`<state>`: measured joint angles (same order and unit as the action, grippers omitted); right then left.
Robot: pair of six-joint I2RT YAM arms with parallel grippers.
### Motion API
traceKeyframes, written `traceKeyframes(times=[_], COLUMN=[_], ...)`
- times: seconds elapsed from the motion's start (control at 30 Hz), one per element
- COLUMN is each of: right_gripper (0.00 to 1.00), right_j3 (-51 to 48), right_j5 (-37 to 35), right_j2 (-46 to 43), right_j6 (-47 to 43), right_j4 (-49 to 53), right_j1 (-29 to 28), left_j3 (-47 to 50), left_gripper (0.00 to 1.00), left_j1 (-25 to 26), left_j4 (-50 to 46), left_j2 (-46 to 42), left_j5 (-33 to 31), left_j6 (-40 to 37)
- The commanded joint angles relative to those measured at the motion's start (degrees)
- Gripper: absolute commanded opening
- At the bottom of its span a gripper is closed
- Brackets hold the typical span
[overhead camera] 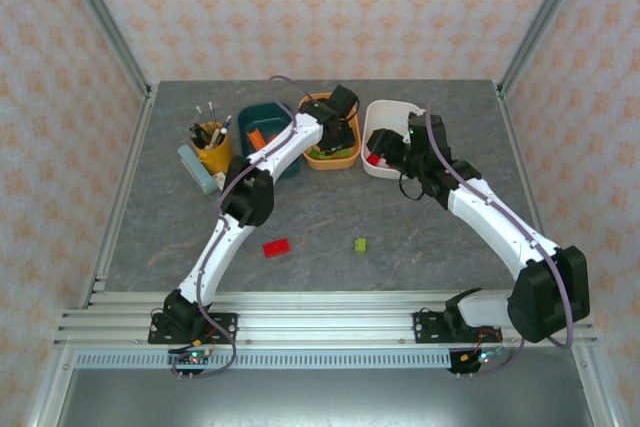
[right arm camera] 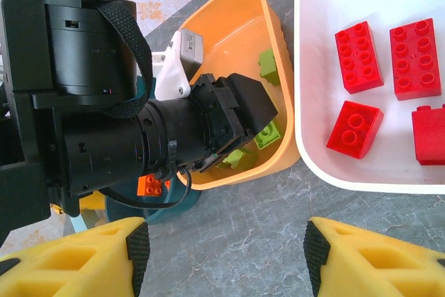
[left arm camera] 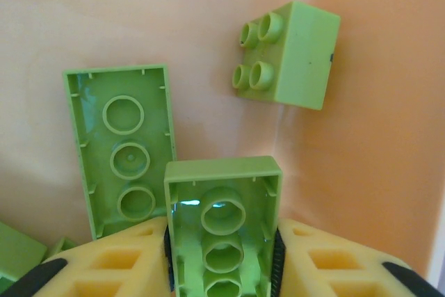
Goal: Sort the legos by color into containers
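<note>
We note the left gripper (left arm camera: 222, 266) clamped on a green lego (left arm camera: 222, 186) inside the orange bin (left arm camera: 375, 172); the brick's lower end is cut off at the frame edge. Right gripper (right arm camera: 226, 255) is just beside that bin, fingers apart. The left arm (right arm camera: 104, 123) hides part of the bin.

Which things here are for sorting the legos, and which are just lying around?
For the job: red plastic lego bricks, green plastic lego bricks, small orange plastic brick, dark teal plastic bin, orange plastic bin, white plastic bin.
Just lying about: yellow pen cup with pens, pale blue block beside it.
</note>
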<state>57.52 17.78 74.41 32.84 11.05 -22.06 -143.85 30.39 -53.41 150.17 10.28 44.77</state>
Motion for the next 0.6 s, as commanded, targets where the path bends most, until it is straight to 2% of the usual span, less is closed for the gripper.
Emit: traceKeyframes(times=[0.0, 0.2, 0.4, 0.47, 0.57], right_gripper=[0.62, 0.62, 0.62, 0.61, 0.6], right_j3=[-0.5, -0.1, 0.3, 0.6, 0.9], right_j5=[-0.7, -0.4, -0.2, 0.2, -0.2], right_j2=[-0.6, -0.7, -1.4, -1.3, -1.2], right_j6=[0.4, -0.6, -4.5, -6.7, -12.2], right_j4=[-1.0, -0.3, 2.1, 4.0, 7.1], right_j1=[0.2, 0.3, 0.2, -0.1, -2.9], left_j3=[0.1, 0.1, 1.1, 3.4, 11.9], left_gripper=[0.44, 0.54, 0.55, 0.56, 0.56], left_j1=[0.5, 0.6, 0.6, 0.5, 0.0], left_j4=[-2.4, -3.1, -6.3, -7.7, -7.5], left_j2=[-2.5, -7.9, -14.7, -18.4, -27.1], left_j5=[-1.5, -3.6, -7.2, -9.6, -12.4], left_j6=[-0.2, 0.0, 1.1, 1.5, 2.1])
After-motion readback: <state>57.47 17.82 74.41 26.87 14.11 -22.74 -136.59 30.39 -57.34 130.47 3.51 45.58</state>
